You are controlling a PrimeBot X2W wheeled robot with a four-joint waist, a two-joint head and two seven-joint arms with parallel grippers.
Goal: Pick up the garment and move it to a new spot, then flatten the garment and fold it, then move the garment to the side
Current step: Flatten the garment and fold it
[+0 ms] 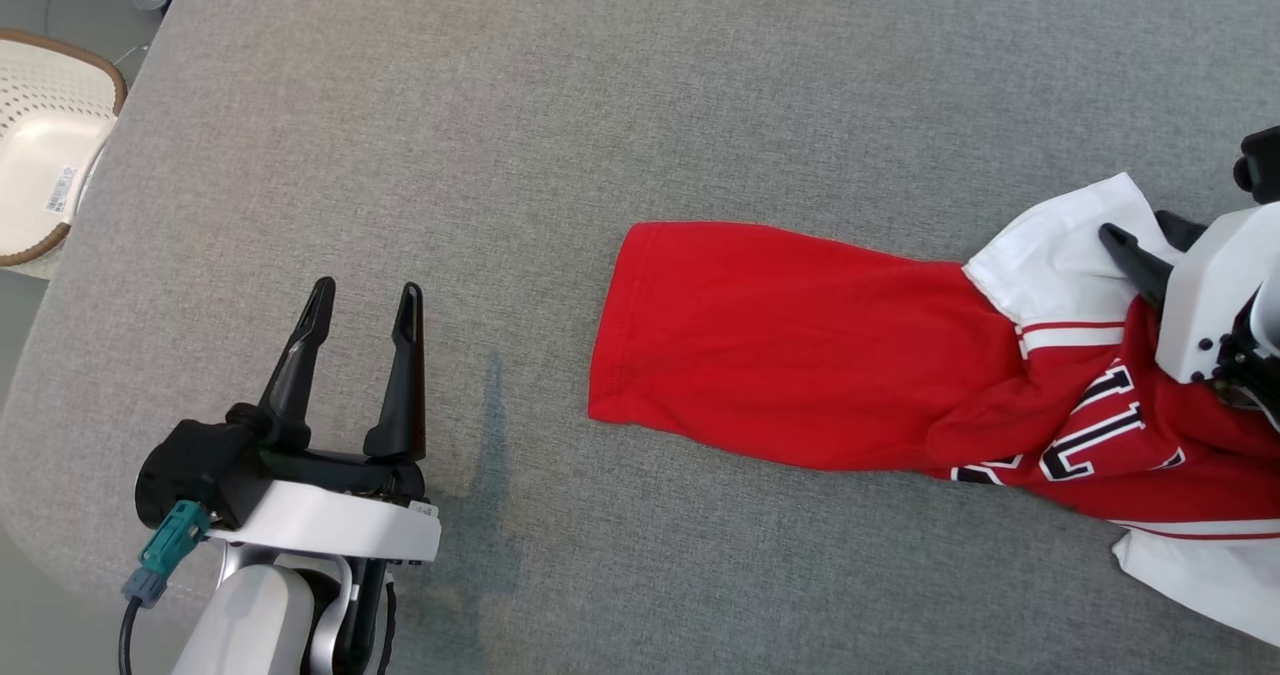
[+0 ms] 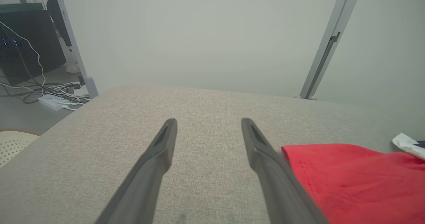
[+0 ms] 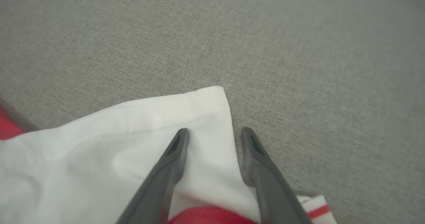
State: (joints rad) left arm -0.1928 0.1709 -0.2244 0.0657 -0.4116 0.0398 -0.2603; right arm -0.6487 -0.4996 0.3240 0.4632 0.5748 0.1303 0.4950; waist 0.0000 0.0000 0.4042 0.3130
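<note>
Pickup, I judge: my right gripper [image 3: 215,131] stands parted astride the white sleeve [image 3: 149,124] of the red jersey [image 1: 800,345] sprawled at the grey cushion's [image 1: 500,105] right, left gripper [image 1: 366,288] open over bare cushion, so next I pinch and lift.

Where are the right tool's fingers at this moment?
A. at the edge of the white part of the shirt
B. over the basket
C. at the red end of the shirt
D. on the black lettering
A: in the right wrist view the right tool has its fingers apart astride the edge of the white part of the shirt, one over the white cloth, the other beside it over the grey surface.
</note>
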